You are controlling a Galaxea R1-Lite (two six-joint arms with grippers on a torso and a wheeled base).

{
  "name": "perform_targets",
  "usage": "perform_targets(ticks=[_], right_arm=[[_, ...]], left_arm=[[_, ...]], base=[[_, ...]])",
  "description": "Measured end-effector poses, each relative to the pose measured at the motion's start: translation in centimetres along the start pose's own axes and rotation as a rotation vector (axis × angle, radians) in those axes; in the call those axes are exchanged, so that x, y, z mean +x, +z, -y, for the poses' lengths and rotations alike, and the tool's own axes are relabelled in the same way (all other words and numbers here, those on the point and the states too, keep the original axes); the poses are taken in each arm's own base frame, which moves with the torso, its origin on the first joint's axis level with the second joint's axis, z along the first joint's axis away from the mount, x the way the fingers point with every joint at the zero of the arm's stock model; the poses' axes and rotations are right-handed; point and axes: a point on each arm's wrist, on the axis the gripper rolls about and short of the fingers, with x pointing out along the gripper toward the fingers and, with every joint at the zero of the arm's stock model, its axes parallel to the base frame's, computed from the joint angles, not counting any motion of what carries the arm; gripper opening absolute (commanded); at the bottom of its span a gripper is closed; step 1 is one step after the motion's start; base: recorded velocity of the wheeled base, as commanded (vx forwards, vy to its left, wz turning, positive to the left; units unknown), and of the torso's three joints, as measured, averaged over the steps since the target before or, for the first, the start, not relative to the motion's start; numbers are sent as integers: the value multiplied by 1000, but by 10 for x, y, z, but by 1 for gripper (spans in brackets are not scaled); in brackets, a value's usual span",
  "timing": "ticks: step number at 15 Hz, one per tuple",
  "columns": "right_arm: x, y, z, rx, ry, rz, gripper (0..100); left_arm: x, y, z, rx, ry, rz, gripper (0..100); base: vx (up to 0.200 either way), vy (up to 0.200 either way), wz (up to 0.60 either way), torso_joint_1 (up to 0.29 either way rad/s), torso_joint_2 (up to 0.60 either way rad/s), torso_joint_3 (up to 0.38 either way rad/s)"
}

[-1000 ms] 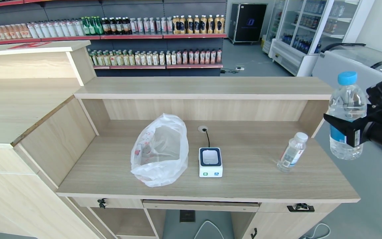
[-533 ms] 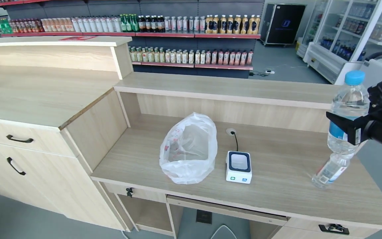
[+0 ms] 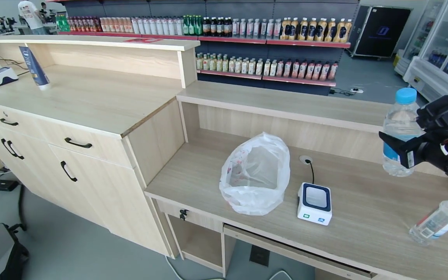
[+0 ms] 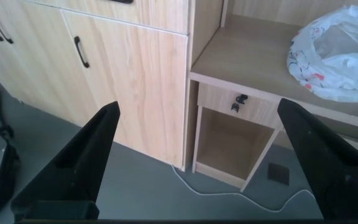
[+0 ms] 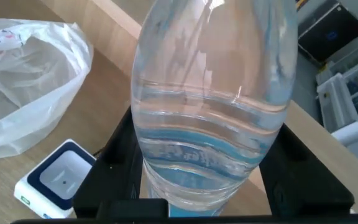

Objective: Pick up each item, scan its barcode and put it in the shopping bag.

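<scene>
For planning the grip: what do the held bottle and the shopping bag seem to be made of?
Bottle: probably clear glossy plastic; ribbed wall, water visible through it. Shopping bag: thin translucent plastic film, it seems; crinkled, slumped, half see-through.

The pale wood worktop [image 3: 364, 202] has a raised ledge [image 3: 286, 103] along its far edge. A taller counter [image 3: 91, 101] stands at its left edge, fronted by black-handled cabinet doors [image 3: 88, 182]. Beyond stand red shelves of bottled drinks [image 3: 270, 39], a black case [image 3: 381, 33] and glass-door coolers [image 3: 438, 50].
</scene>
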Motion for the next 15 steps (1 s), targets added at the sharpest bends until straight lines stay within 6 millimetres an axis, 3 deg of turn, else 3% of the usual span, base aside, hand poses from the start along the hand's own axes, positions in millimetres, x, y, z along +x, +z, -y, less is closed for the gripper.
perform_targets(ticks=[8, 12, 15], right_arm=[[30, -27, -9, -48, -45, 70, 0], [43, -37, -16, -127, -60, 205, 0], [51, -57, -32, -246, 91, 261, 0]], left_arm=[[0, 0, 0, 0, 0, 0, 100], [0, 0, 0, 0, 0, 0, 100], [0, 0, 0, 0, 0, 0, 100]], base=[[0, 0, 0, 0, 0, 0], [0, 0, 0, 0, 0, 0], [0, 0, 0, 0, 0, 0]])
